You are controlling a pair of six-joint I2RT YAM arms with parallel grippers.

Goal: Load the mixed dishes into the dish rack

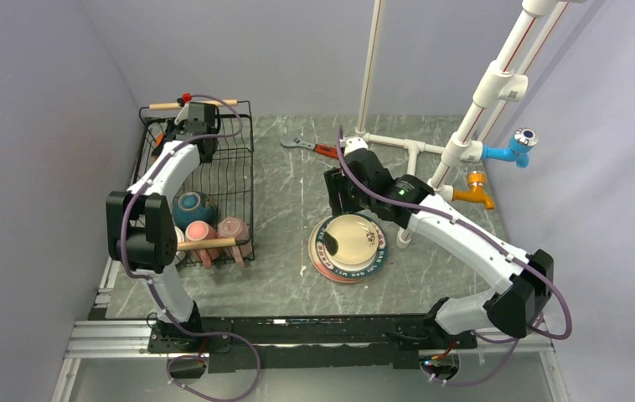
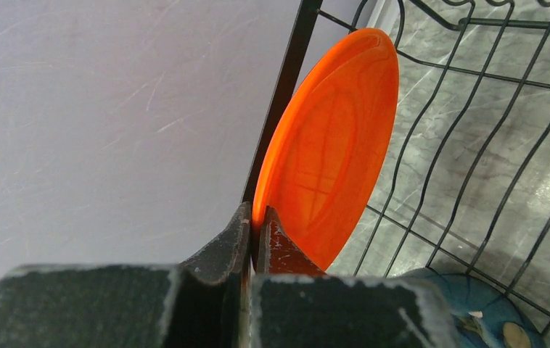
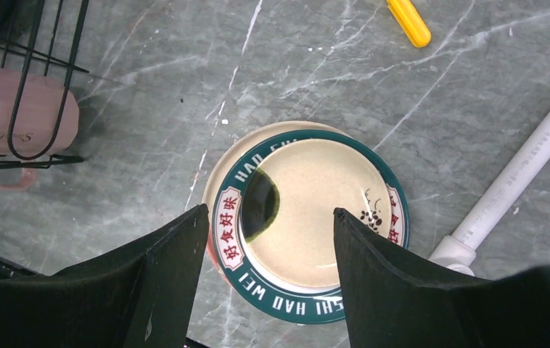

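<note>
The black wire dish rack point(image 1: 229, 180) stands at the left with a wooden handle at each end. In its near end lie a dark teal bowl point(image 1: 193, 207) and two pink mugs point(image 1: 199, 234) point(image 1: 234, 229). At the rack's far left corner my left gripper point(image 2: 256, 214) is shut on the rim of the orange-red plate point(image 2: 330, 145), which stands on edge against the rack's wires point(image 2: 286, 87). The lettered-rim plate point(image 3: 315, 217) lies flat on the table, and a paler rim shows beneath it. My right gripper point(image 3: 268, 212) hangs open above it, not touching.
A red-handled wrench point(image 1: 310, 147) lies at the back. The yellow end of its handle point(image 3: 408, 22) lies near the white pipe frame point(image 1: 415, 146), which carries a blue tap point(image 1: 511, 151) and an orange tap point(image 1: 475, 191). The left wall runs close beside the rack.
</note>
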